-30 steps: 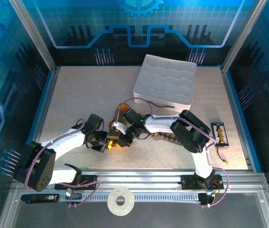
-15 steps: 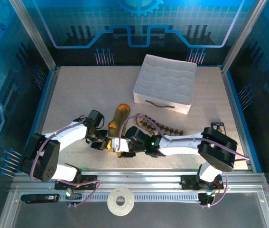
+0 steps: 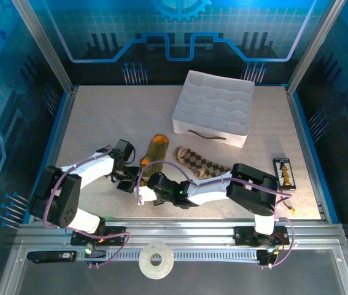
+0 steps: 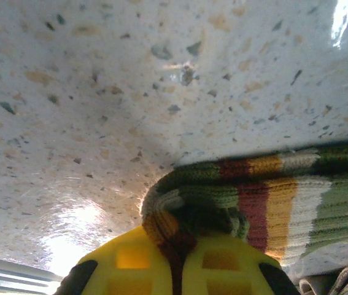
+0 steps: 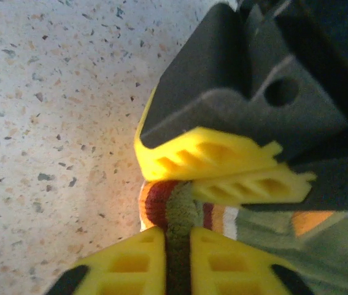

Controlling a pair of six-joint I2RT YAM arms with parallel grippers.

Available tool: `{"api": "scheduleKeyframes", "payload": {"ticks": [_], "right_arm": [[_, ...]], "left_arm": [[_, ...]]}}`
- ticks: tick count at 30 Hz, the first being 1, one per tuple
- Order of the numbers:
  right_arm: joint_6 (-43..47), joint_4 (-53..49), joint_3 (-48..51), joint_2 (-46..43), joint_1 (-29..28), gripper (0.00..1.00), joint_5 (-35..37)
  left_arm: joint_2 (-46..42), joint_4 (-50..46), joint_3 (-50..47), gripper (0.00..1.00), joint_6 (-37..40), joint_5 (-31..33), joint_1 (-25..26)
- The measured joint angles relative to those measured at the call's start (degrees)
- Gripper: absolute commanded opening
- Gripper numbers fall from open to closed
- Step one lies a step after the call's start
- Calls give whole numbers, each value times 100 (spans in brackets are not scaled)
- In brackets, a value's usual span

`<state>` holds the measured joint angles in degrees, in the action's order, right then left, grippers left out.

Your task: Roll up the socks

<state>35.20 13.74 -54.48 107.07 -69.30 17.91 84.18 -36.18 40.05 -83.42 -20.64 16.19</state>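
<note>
Right pincer slid left, clamping the olive sock.

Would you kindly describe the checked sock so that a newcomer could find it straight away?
Start at the white quilted box at the back of the table. Just in front of it lies the checked sock, stretched out flat. Unlike the olive green sock on its left, it bears brown-and-tan diamonds.
</note>
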Motion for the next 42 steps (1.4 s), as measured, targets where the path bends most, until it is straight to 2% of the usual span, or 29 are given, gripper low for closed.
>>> {"api": "scheduleKeyframes", "payload": {"ticks": [2, 5, 6, 9, 14, 17, 25, 29, 34, 37, 42], "right_arm": [[-225, -157, -52, 0, 24, 0, -127], [-669, -442, -155, -2, 157, 0, -560], [-820, -531, -192, -2, 227, 0, -750], [-1335, -772, -315, -2, 514, 0, -1453], [-2076, -1228, -518, 68, 977, 0, -2549], [-2500, -1429, -675, 254, 1246, 0, -3187], [-3386, -1923, -1244, 697, 1832, 0, -4419], [-3757, -2114, -1482, 903, 2052, 0, -4892], [-4041, -2326, -1718, 1121, 2175, 0, -5368], [-4124, -2441, -1808, 1191, 2203, 0, -5525], [-4168, -2555, -1808, 1191, 2203, 0, -5635]], "left_arm": [[0, -4, 0, 0, 46, -2, -13], [-4, -2, 0, 0, 98, -4, -31], [-15, -2, 0, 4, 103, -9, -35], [-101, -2, 0, 19, 122, -2, -50], [-586, -52, -2, 53, 127, 94, -149], [-951, -125, -2, 63, 127, 186, -179], [-1958, 155, -472, 64, 223, 262, -177], [-2295, 278, -855, 71, 234, 258, -177], [-2225, 664, -1141, 78, 39, 282, -142], [-1930, 1040, -1126, 78, -55, 286, -57], [-1294, 1419, -1060, 62, -166, 289, 190]]}}
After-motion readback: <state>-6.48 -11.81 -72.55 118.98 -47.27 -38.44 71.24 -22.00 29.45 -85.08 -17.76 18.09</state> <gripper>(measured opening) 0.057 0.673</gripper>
